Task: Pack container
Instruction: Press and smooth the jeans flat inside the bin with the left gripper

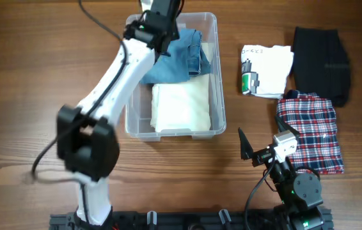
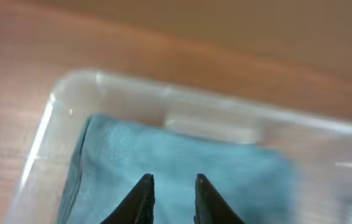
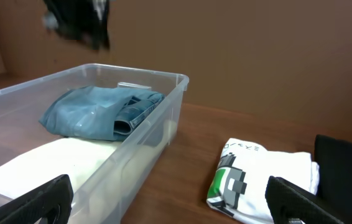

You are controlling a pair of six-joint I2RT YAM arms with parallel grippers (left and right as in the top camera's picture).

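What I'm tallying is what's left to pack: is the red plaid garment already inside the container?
No, the red plaid garment lies on the table, off to the side of the container.

The container is clear, glossy plastic with a smooth rim. At its twelve o'clock end lies matt blue denim, and at six o'clock a soft cream cloth. The table is grained brown wood with a low sheen. At three o'clock of the container lie a smooth white printed cloth and a matt black cloth, and at four o'clock a woven plaid cloth.
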